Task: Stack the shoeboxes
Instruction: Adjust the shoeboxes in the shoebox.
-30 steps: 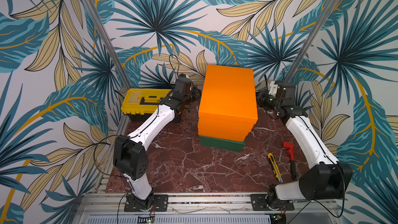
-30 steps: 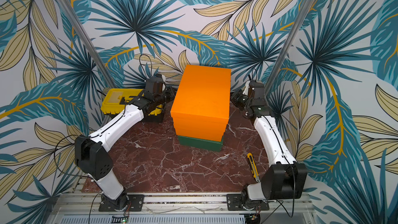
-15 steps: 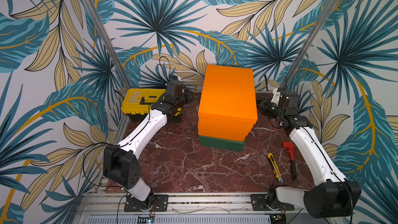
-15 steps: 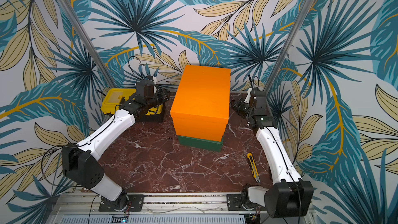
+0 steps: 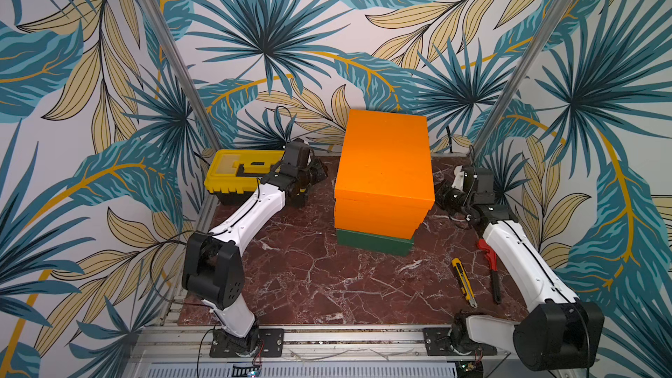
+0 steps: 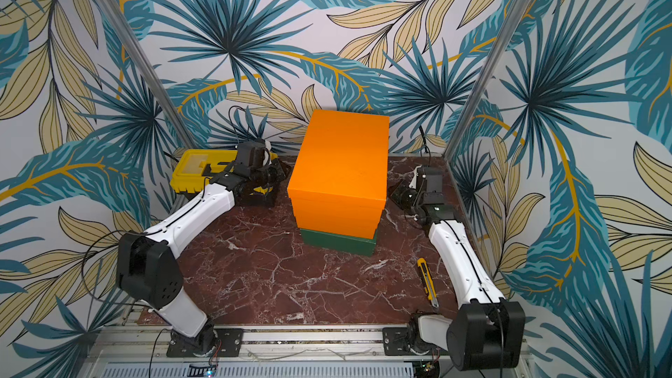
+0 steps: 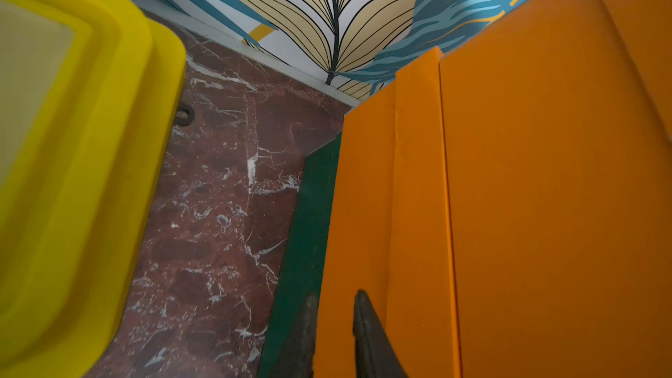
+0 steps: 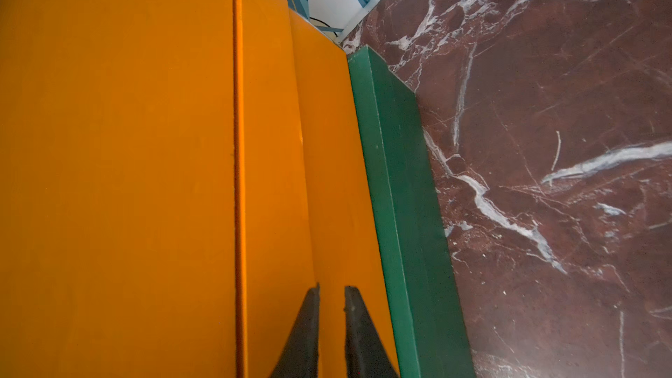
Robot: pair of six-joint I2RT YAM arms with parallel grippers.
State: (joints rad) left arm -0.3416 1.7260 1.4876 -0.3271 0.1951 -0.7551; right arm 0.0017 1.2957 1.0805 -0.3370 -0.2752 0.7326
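The shoeboxes stand in one stack at the middle back of the table in both top views: a green box (image 5: 374, 243) at the bottom, an orange box (image 5: 374, 216) on it, and a second orange box (image 5: 385, 154) on top. My left gripper (image 5: 320, 176) hangs just left of the stack, beside the lower orange box (image 7: 363, 194) and the green box (image 7: 309, 230). Its fingertips (image 7: 334, 300) stand almost shut and hold nothing. My right gripper (image 5: 440, 190) hangs just right of the stack, also almost shut (image 8: 331, 290) and holding nothing, facing the orange sides (image 8: 327, 176).
A yellow-and-black toolbox (image 5: 236, 172) sits at the back left, right behind my left wrist. A yellow utility knife (image 5: 463, 281) and a red wrench (image 5: 491, 267) lie at the front right beside my right arm. Walls close the table on three sides.
Both wrists have sunk lower and drawn slightly back from the stack's sides. The stack has not moved.
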